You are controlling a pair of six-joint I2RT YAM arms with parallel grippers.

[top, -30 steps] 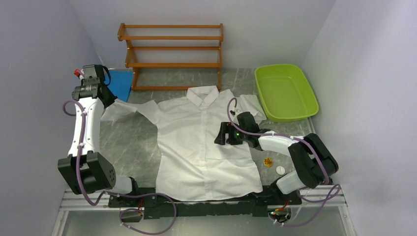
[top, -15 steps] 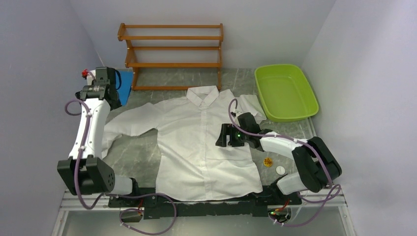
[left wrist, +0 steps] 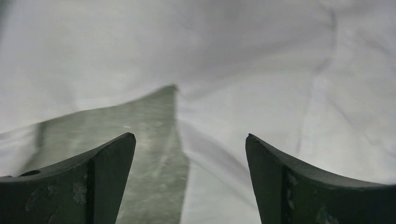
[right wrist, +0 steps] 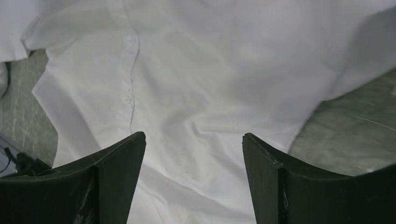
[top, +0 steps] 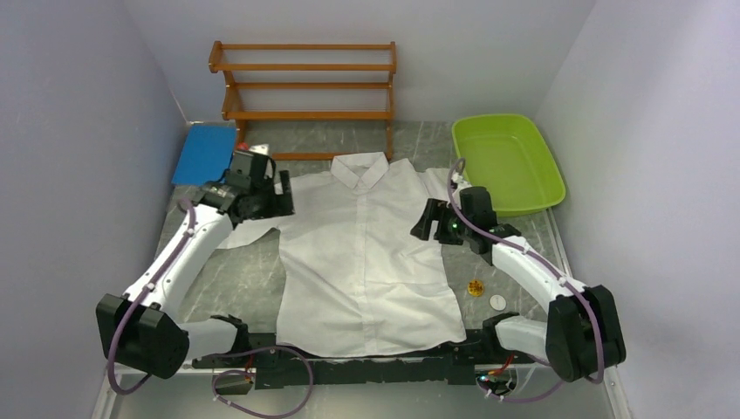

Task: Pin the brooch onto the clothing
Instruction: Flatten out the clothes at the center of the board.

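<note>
The clothing, a white long-sleeved shirt (top: 366, 253), lies front-up in the middle of the table, collar at the back. The brooch (top: 476, 287), a small yellow-orange round piece, rests on the table just right of the shirt's lower edge. My left gripper (top: 284, 195) hovers open over the shirt's left shoulder; its wrist view shows white cloth (left wrist: 280, 84), a wedge of table, and nothing between the jaws (left wrist: 189, 135). My right gripper (top: 424, 229) hangs open above the shirt's right side, with the button placket (right wrist: 128, 70) ahead of its empty jaws (right wrist: 193, 134).
A wooden rack (top: 305, 96) stands at the back. A green tub (top: 508, 163) sits at the back right and a blue board (top: 204, 153) at the back left. A small white disc (top: 496, 302) lies beside the brooch. Walls close both sides.
My left gripper let go of the left sleeve, opened, and swung from the far left to the shirt's shoulder. The sleeve dropped flat. My right gripper moved back and right, off the chest.
</note>
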